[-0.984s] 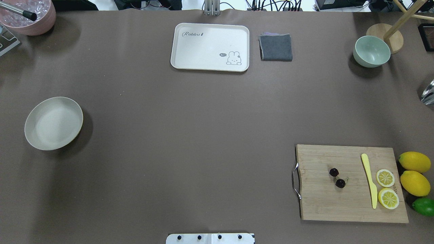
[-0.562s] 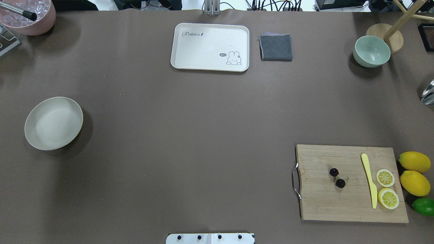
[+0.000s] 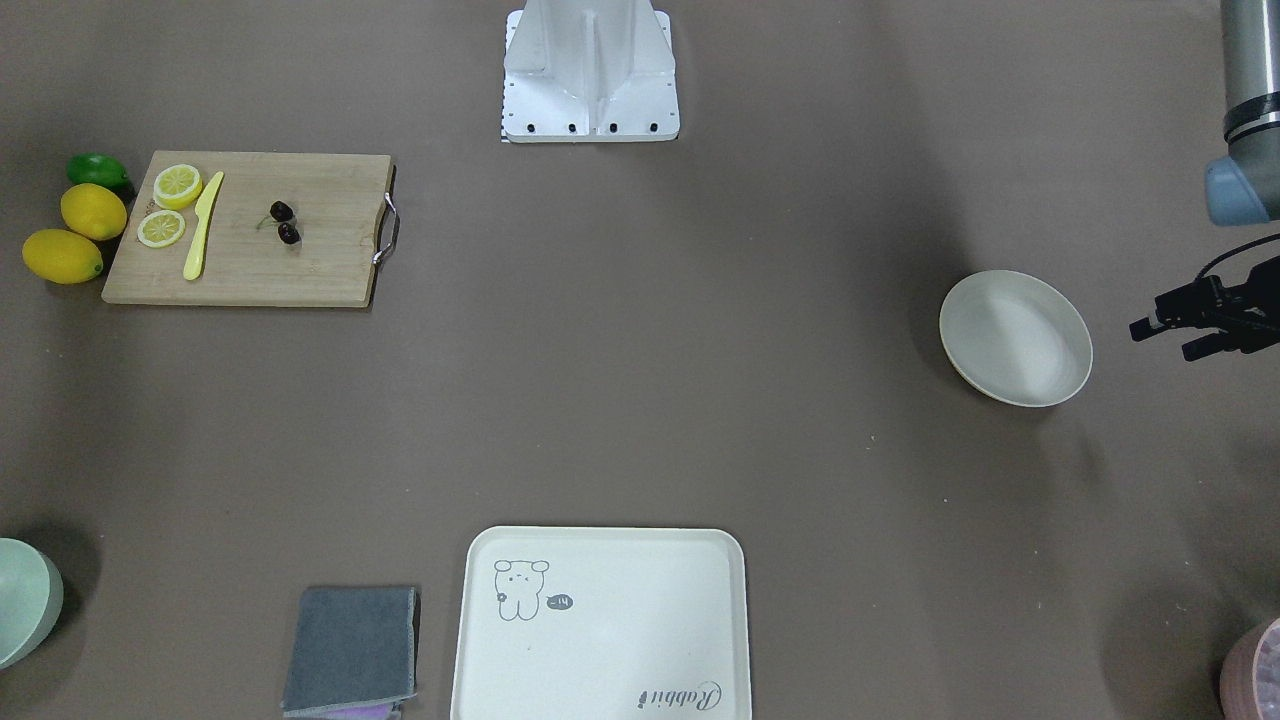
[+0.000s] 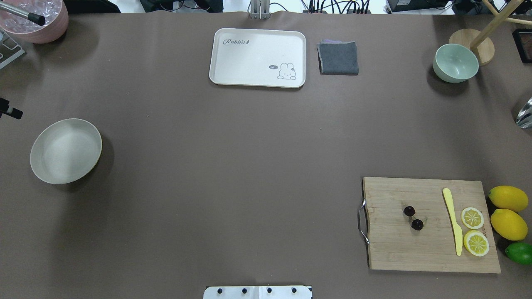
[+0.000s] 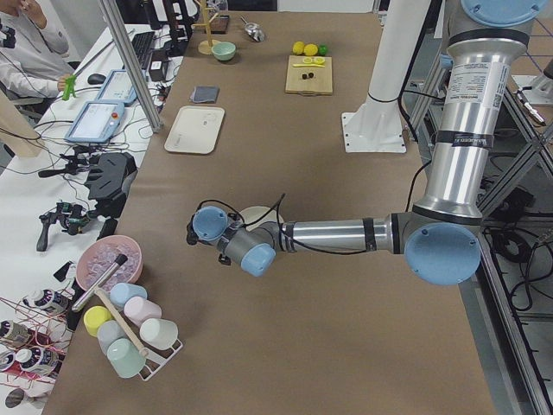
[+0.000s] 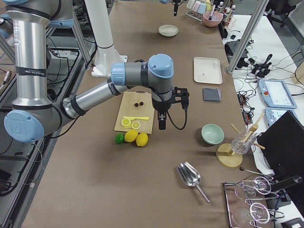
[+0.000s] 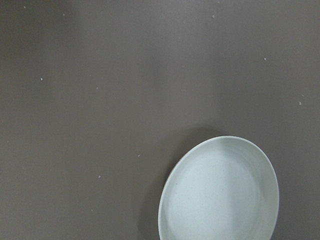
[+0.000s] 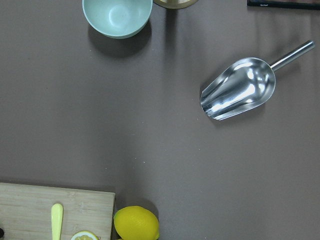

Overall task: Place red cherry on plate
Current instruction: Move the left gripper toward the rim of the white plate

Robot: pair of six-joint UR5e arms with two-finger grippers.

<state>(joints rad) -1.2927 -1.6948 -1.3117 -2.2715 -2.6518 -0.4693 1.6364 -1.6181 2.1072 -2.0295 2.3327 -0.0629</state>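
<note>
The red cherry (image 4: pixel 413 218) is a dark pair lying on the wooden cutting board (image 4: pixel 399 249) at the near right, also seen as the cherry (image 3: pixel 283 222) in the front-facing view. The cream plate (image 4: pixel 65 150) sits empty at the far left of the table, and the left wrist view shows the plate (image 7: pixel 220 192) low and to the right. My left gripper (image 3: pixel 1170 335) hovers just outside the plate's outer side; only a black part (image 4: pixel 10 111) shows at the overhead edge, and the gripper is open. My right gripper (image 6: pixel 162 124) hangs beyond the board's far edge; it is open.
On the board lie a yellow knife (image 4: pixel 453 220) and two lemon slices (image 4: pixel 474 230). Lemons (image 4: pixel 508 211) and a lime (image 4: pixel 519 252) sit right of it. At the back are a cream tray (image 4: pixel 257 58), a grey cloth (image 4: pixel 338 58), a green bowl (image 4: pixel 455 62) and a metal scoop (image 8: pixel 240 95).
A black part of the left gripper has come into the overhead view at the left edge, above the plate. The cherry and plate have not moved.
</note>
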